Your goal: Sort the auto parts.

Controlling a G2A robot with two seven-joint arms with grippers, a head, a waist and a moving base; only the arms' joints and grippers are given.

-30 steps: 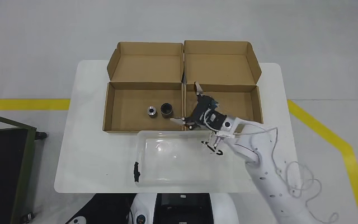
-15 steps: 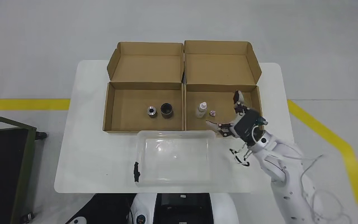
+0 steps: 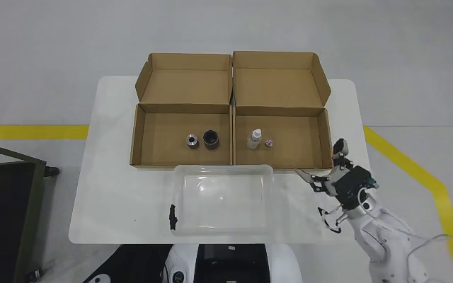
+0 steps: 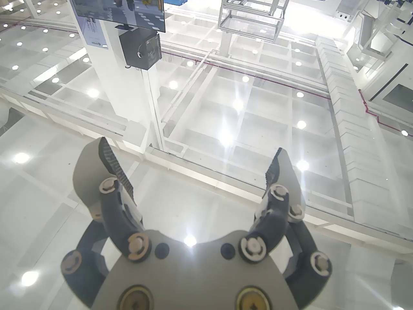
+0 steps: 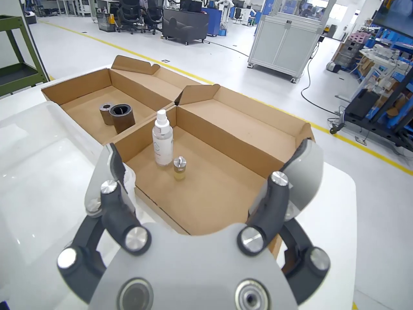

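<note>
Two open cardboard boxes stand side by side. The left box (image 3: 145,134) holds a silver cylinder (image 3: 192,140) and a black ring (image 3: 211,138). In the right box (image 3: 322,131) a clear spray bottle (image 3: 254,139) stands upright beside a small capped bottle (image 3: 268,142). My right gripper (image 3: 320,158) hovers open and empty at that box's front right corner. Its wrist view shows the right gripper (image 5: 209,153) facing the spray bottle (image 5: 162,140), small bottle (image 5: 179,169), black ring (image 5: 122,118) and silver cylinder (image 5: 105,113). My left gripper (image 4: 193,159) is open, empty, pointing at the ceiling.
An empty clear plastic bin (image 3: 175,191) sits in front of the boxes, seen also as the bin (image 5: 38,162) in the right wrist view. A small black object (image 3: 172,216) lies at its left front edge. Bare white table lies to the left and right of the boxes.
The right arm pulled back from the left part of the right box toward the table's front right, gripper open. The spray bottle and small bottle now stand uncovered in that box.
</note>
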